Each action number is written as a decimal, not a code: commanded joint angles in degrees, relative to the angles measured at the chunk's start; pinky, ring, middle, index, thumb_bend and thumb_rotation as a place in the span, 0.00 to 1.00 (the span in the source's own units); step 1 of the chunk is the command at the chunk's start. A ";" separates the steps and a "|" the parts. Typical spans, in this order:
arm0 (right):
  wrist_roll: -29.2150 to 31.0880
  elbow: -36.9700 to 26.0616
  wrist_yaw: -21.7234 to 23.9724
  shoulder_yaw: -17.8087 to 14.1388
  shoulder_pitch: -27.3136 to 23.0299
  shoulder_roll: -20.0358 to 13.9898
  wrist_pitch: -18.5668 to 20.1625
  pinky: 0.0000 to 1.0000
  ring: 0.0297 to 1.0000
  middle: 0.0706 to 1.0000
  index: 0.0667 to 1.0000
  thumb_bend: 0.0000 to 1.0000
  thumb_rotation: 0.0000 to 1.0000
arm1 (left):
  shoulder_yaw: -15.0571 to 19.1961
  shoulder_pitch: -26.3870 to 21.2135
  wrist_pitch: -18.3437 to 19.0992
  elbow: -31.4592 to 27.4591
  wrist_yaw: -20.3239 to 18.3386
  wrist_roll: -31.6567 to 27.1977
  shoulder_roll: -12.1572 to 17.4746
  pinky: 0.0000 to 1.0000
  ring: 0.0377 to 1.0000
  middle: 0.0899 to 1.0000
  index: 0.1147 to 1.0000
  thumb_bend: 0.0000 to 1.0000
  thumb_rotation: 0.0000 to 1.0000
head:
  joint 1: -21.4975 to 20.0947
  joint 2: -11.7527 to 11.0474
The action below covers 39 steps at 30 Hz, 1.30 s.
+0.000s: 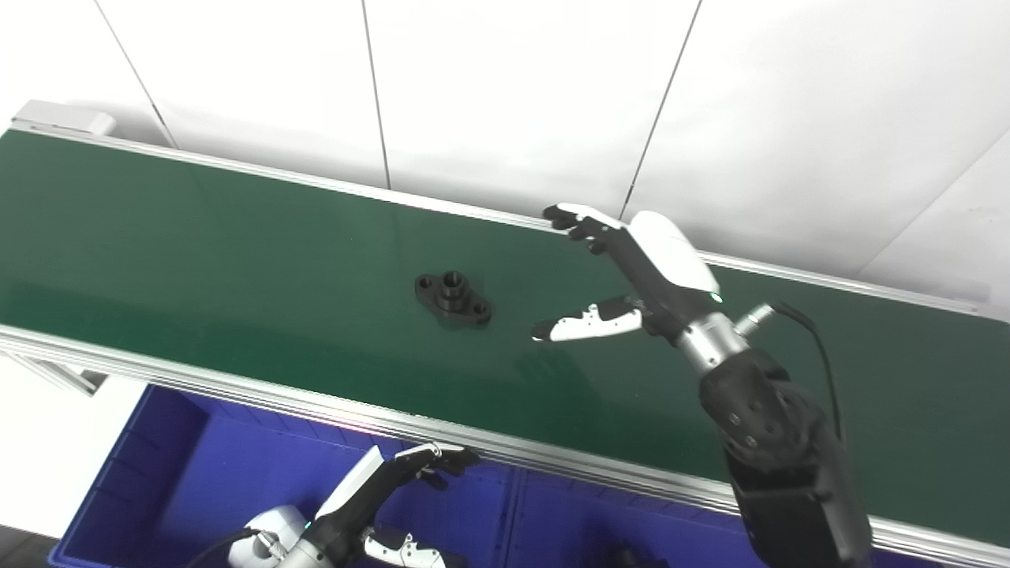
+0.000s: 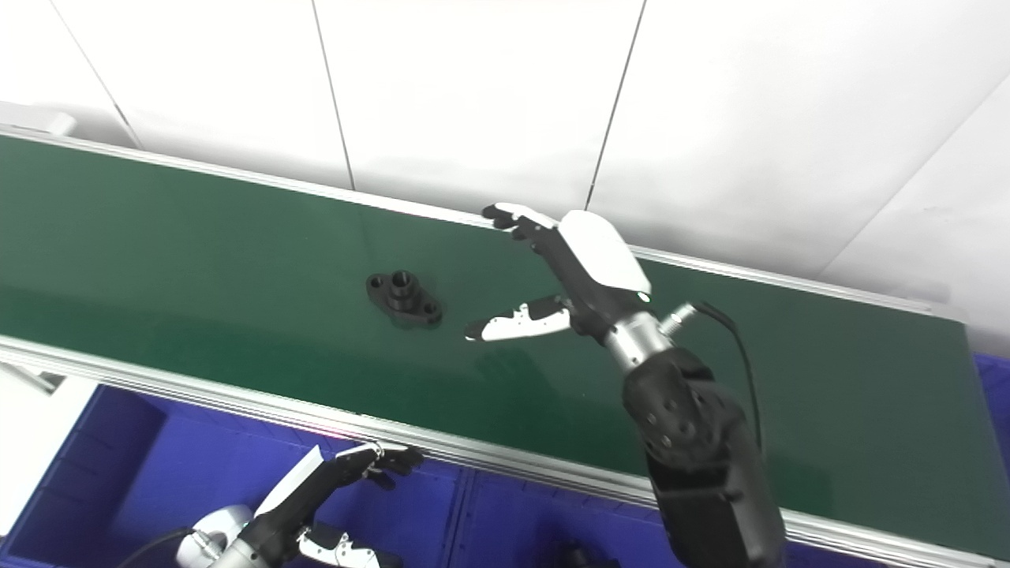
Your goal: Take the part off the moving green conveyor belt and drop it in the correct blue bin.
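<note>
**Right hand spread beside the part on the belt**

Right hand (image 1: pixel 631 272) hovers over the green conveyor belt (image 1: pixel 197 237), fingers and thumb spread wide, holding nothing. Just beside its thumb tip, apart from it, lies the black part (image 1: pixel 453 298) flat on the belt. Left hand (image 1: pixel 371 505) sits low over the blue bin (image 1: pixel 158 473), fingers apart, empty. Only the right eye view shows the belt's far right end and a blue bin edge (image 2: pixel 996 379) beyond it.

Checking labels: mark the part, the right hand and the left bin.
part (image 1: pixel 453 299), left eye view, on its raised middle boss.
right hand (image 1: pixel 623 272), left eye view, on the dark palm, fingers apart.
left bin (image 1: pixel 229 465), left eye view, on its bare blue floor.
</note>
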 commanded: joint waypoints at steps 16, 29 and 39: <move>-5.75 10.53 1.21 4.40 -11.44 1.47 1.42 0.77 0.82 0.82 0.86 0.81 0.43 | -0.19 -1.06 -2.00 -0.30 0.39 -0.65 0.33 0.66 0.75 0.79 0.71 0.86 0.32 | -0.05 -0.32; -10.56 15.55 2.93 9.40 -14.85 0.90 0.68 0.75 0.79 0.81 0.84 0.82 0.41 | -0.37 -1.09 -2.00 -0.43 0.23 -0.69 0.18 0.65 0.74 0.78 0.70 0.86 0.32 | 0.30 0.40; -11.08 16.34 4.03 10.27 -13.37 -0.05 0.23 0.73 0.77 0.78 0.82 0.80 0.39 | -0.47 -0.86 -2.00 -1.24 0.60 -0.31 0.01 0.65 0.74 0.78 0.71 0.87 0.32 | 0.65 0.88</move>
